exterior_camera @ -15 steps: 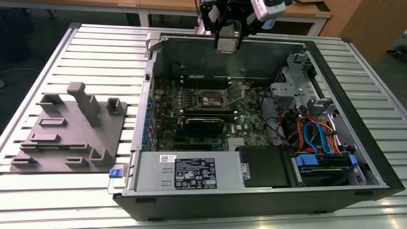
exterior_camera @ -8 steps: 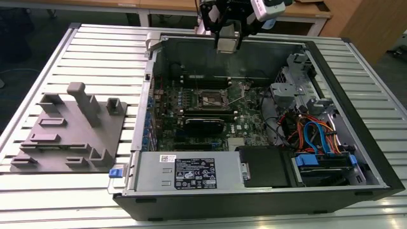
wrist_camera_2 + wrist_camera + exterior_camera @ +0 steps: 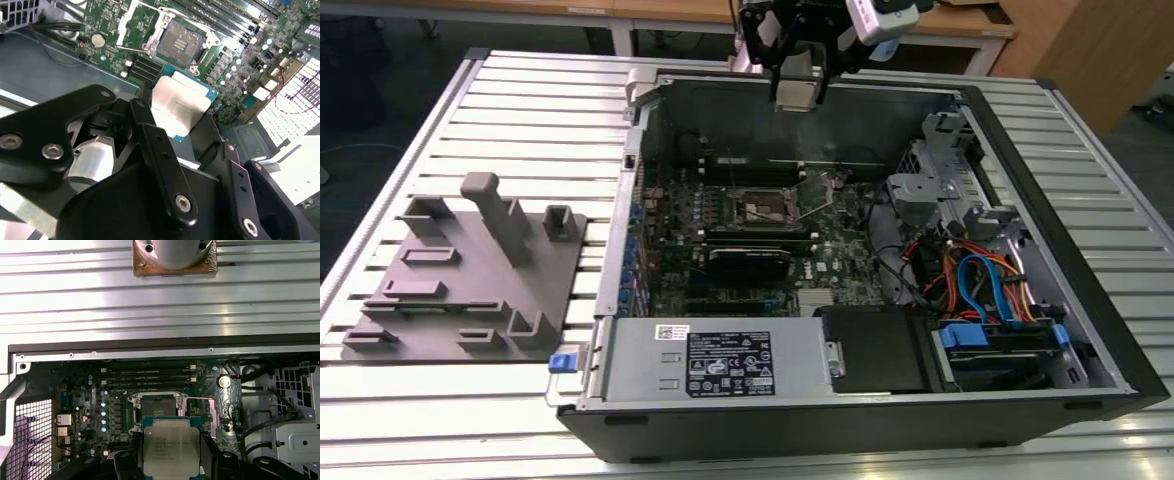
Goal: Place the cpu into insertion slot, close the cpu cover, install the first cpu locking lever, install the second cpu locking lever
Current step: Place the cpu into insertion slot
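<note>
My gripper (image 3: 798, 88) hangs above the back wall of the open computer case, shut on the cpu (image 3: 798, 94). In both wrist views the cpu (image 3: 181, 102) (image 3: 170, 446) is a square silvery chip with a green edge, clamped between the black fingers (image 3: 150, 125). The insertion slot (image 3: 767, 205) (image 3: 180, 42) (image 3: 157, 405) lies below on the green board, its dark centre bare. The cpu cover (image 3: 223, 410) (image 3: 131, 20) stands flipped open beside the slot. A thin wire lever (image 3: 196, 399) runs from the slot toward the cover.
A grey parts fixture (image 3: 467, 280) sits on the slatted table (image 3: 534, 100) at the exterior view's left. Inside the case are a power supply (image 3: 707, 360), a drive cage with coloured cables (image 3: 987, 280), and memory slots (image 3: 150, 377) beside the socket.
</note>
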Robot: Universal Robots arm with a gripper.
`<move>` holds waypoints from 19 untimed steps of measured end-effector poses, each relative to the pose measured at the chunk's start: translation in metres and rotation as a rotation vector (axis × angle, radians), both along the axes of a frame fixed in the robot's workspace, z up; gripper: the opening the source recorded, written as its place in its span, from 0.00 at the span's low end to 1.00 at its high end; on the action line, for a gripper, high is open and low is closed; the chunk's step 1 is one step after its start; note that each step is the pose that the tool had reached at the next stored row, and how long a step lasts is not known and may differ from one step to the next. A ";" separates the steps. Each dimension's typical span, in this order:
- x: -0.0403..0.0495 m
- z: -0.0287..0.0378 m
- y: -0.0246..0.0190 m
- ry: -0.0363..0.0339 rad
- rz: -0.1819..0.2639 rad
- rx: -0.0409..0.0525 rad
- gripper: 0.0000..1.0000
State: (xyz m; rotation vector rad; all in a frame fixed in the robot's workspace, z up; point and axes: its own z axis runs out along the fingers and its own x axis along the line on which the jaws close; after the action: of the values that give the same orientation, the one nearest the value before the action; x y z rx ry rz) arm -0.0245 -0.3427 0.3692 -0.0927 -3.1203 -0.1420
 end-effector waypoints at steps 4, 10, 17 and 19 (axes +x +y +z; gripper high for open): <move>0.0000 0.0000 0.0000 0.0000 0.000 0.0001 0.54; 0.0000 0.0000 0.0000 0.0000 0.000 -0.0001 0.54; 0.0000 -0.0001 0.0000 0.0001 -0.014 -0.0003 0.54; 0.0000 -0.0003 0.0000 0.0001 -0.025 -0.0002 0.54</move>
State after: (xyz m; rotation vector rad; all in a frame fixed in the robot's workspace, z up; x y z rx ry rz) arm -0.0245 -0.3427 0.3688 -0.1319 -3.1200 -0.1420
